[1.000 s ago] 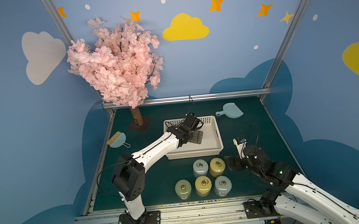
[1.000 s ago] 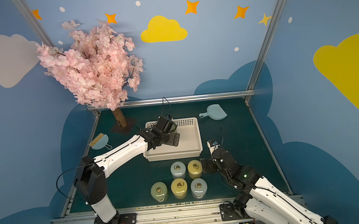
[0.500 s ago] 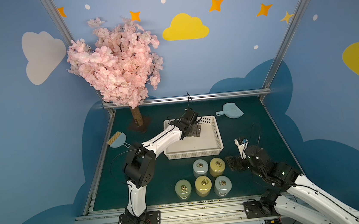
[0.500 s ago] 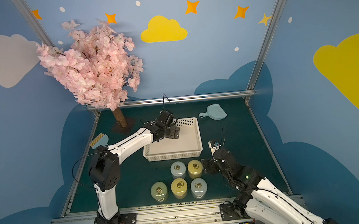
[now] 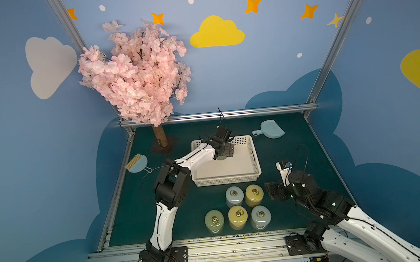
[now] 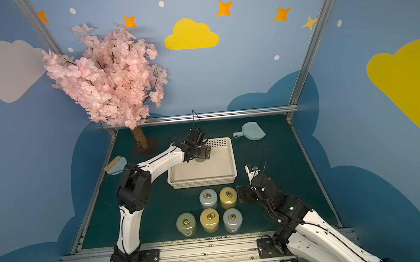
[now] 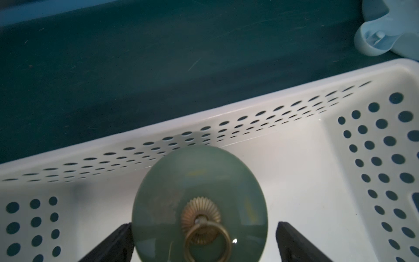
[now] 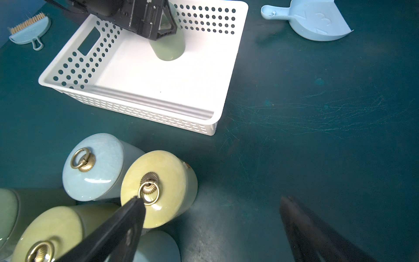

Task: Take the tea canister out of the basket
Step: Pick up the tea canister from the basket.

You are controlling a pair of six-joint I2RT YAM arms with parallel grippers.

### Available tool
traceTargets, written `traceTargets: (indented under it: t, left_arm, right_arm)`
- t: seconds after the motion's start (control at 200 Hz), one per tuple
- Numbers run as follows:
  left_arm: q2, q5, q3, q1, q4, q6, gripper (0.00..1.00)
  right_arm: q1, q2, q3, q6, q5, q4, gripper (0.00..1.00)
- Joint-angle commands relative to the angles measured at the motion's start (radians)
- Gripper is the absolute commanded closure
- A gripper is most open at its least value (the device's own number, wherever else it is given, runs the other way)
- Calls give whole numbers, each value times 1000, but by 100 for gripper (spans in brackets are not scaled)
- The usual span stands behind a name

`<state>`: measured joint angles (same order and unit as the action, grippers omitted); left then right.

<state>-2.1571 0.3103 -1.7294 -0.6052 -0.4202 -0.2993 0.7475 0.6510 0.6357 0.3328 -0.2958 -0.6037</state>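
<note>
Both sets of jaws stand wide apart, and neither one squeezes anything. Far on the left I see a little blue brush (image 5: 136,164) on the green mat (image 5: 133,223), and a pink tree (image 5: 140,72) farther back. Next comes my left gripper (image 5: 227,151), reaching down into the white basket (image 5: 228,179). Its two fingers (image 7: 113,245) sit one on each side of the green tea canister (image 7: 199,181), and I can see a small gap by one finger. The tea canister stands up straight on the basket floor, close to the far wall with the holes. In front of the basket, five other canisters (image 5: 237,217) stand on the mat in two rows. Two are yellow, two are pale blue and one is green. A blue dustpan (image 5: 269,130) lies behind the basket on the right. My right gripper (image 5: 272,192) hangs just beside the yellow canister (image 8: 172,177) in the back row, with nothing between its fingers.
</note>
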Motion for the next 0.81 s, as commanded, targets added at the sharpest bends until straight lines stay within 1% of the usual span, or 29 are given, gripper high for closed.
traceTargets:
  t: [0.0, 0.22, 0.285, 0.355, 0.41, 0.571, 0.686, 0.801]
  left_arm:
    - [-25, 0, -40, 10, 9, 18, 0]
    - [-56, -16, -61, 22, 6, 14, 3]
    - [-56, -17, -56, 22, 12, 17, 6]
    - [-55, -23, -53, 24, 14, 16, 13]
    - [-54, -28, -49, 22, 15, 16, 16]
    - [-55, -34, -48, 22, 12, 16, 18]
    - [-55, -32, -48, 24, 7, 18, 24]
    - [-49, -35, -47, 24, 7, 20, 35]
  right_arm:
    - [-4, -2, 27, 7, -2, -10, 2]
    - [-4, -4, 25, 14, 4, -6, 1]
    - [-5, -6, 25, 13, 1, -6, 1]
    - [-4, -4, 25, 14, 0, -7, 1]
    - [-4, -4, 25, 14, -1, -6, 1]
    - [-5, -7, 25, 12, -6, -6, 2]
    - [-4, -8, 25, 13, -6, -7, 1]
    - [-5, -10, 23, 11, -10, -7, 1]
